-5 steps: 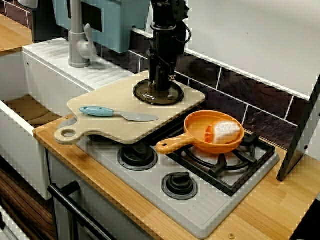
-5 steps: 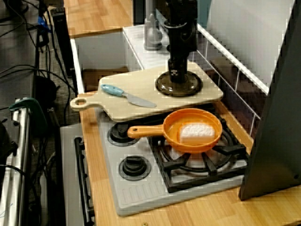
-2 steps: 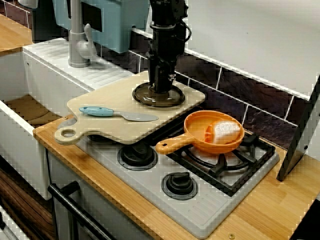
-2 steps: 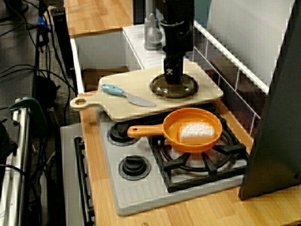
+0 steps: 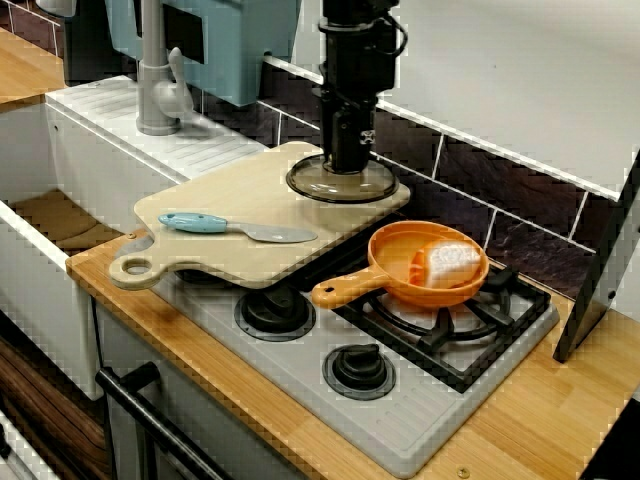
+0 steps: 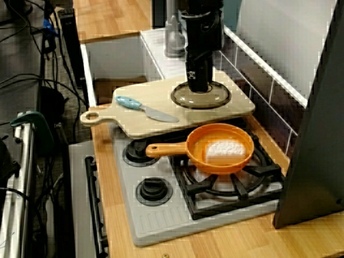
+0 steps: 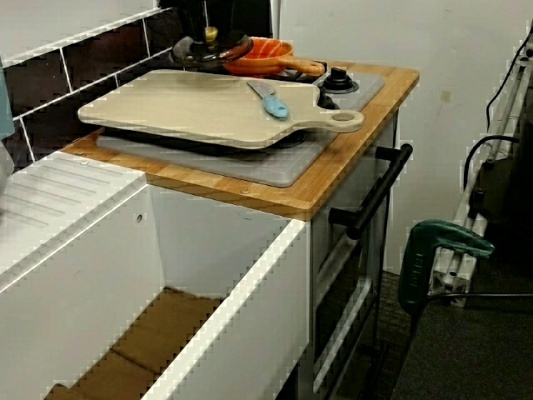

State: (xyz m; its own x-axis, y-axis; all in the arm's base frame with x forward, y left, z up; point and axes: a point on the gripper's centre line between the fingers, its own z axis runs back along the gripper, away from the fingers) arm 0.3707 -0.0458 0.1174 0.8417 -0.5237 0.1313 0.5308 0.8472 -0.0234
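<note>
Gripper (image 5: 347,165) clamped on lid (image 5: 310,184) at far corner of board (image 5: 230,205) — pan (image 5: 385,250) just beside; only the sink-side view shows the knob (image 7: 211,34)

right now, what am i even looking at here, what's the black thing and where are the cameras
This is a kitchen counter with one black robot arm. Three cameras show the same moment: from the front, from the stove end, from the sink end. The arm's gripper points straight down, closed on the knob of a glass lid at the back of a wooden board. A knife lies on the board. Beside it, an orange pan on the stove holds a white block.
</note>
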